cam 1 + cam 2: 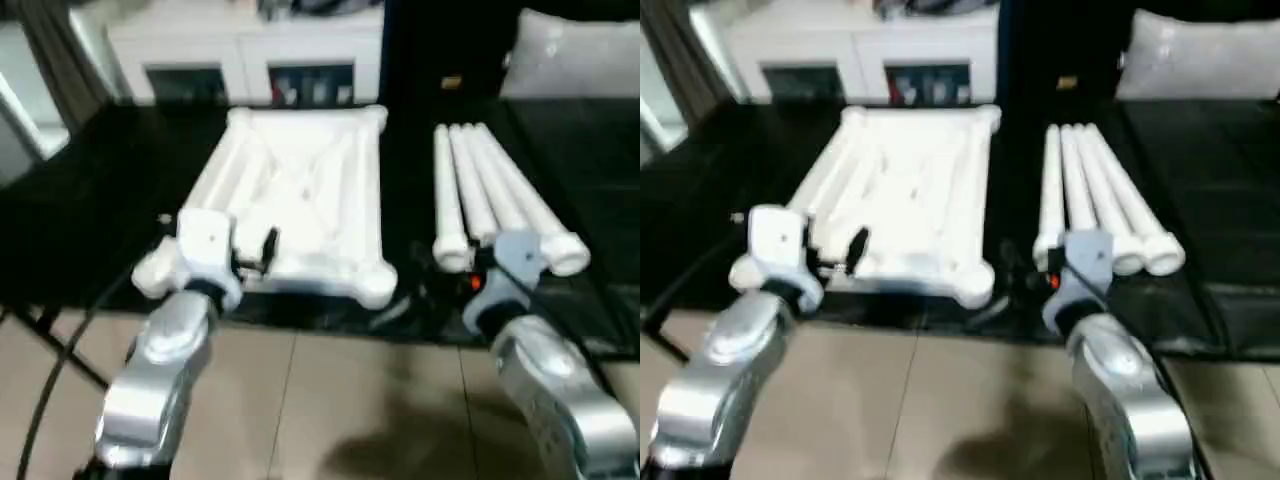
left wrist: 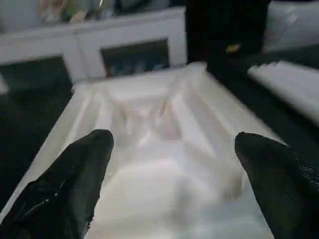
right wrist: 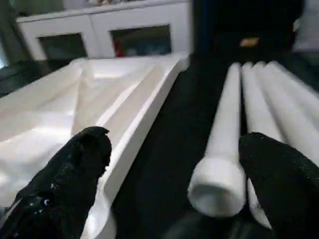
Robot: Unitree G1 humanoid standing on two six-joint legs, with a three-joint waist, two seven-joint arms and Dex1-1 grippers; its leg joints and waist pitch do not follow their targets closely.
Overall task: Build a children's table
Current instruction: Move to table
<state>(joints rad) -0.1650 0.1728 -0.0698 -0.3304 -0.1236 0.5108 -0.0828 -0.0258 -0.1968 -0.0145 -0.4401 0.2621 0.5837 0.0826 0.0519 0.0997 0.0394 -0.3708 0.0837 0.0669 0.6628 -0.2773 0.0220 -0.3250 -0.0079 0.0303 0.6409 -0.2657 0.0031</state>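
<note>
One white ribbed plastic square tabletop point(image 1: 300, 200) mid-frame, four white tapered tube legs point(image 1: 495, 195) right; left gripper point(image 2: 169, 164) and right gripper point(image 3: 172, 169) both wide open, empty.

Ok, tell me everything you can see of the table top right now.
The table top is a white, plastic-looking square panel lying flat and upside down on the black-covered worktable, its ribbed underside facing up, with diagonal ribs crossing at the middle. Rounded sockets sit at its corners, all empty. The four legs lie apart to its right, side by side. The left gripper, open, hovers at its near edge; nothing grips it.
</note>
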